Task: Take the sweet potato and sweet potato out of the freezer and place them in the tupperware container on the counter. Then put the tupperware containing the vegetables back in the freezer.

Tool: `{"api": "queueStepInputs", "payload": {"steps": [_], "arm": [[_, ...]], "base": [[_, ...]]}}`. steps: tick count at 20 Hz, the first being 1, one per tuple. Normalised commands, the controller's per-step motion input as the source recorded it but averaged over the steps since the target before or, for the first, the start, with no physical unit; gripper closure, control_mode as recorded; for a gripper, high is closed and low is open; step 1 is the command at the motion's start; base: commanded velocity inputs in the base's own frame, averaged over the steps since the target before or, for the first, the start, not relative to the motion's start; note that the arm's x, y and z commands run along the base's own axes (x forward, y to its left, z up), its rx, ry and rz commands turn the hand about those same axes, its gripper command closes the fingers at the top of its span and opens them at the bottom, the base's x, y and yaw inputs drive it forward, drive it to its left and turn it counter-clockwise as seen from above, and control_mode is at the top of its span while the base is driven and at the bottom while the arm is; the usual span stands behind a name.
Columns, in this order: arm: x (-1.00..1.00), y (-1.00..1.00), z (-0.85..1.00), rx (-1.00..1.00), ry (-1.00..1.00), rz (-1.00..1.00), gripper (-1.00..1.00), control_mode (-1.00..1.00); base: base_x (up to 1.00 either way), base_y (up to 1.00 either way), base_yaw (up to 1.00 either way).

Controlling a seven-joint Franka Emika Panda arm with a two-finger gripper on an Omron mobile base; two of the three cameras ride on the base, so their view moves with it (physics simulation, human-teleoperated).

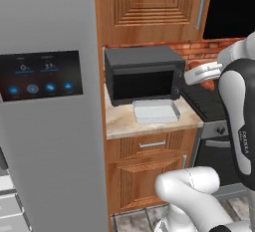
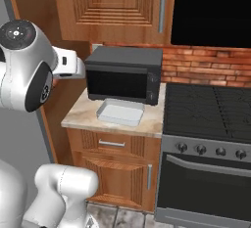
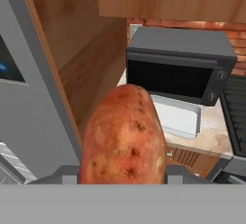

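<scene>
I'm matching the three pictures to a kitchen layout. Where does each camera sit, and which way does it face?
Left base view: behind the arm's left, facing the counter; white arm at right.
Right base view: behind its right, facing the counter and stove; arm at left.
Hand view: on the hand, aimed at the microwave, the gripper closed on a sweet potato.
All three share the microwave and the tupperware container.
</scene>
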Motion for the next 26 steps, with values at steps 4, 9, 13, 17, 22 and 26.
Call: {"api": "queueStepInputs", "payload": {"steps": [4,9,13,17,22,26], "arm": [[0.0,0.0,0.0,0.0,0.0,0.0,1.0,1.0],[0.0,0.0,-0.02,0.0,0.01,0.0,1.0,-1.0],[0.23,0.0,-0.19,-0.03,0.19,0.01,1.0,-1.0],[0.56,-0.05,-0.34,-0.08,0.31,0.12,1.0,-1.0],[0.62,-0.21,-0.45,-0.04,0.28,0.19,1.0,-1.0],[0.62,-0.26,-0.51,-0.01,0.2,0.3,1.0,-1.0]], "base": [[0.11,0.0,0.0],[0.01,0.0,0.0],[0.0,0.0,0.0],[0.0,0.0,0.0],[0.0,0.0,0.0],[0.0,0.0,0.0]]}}
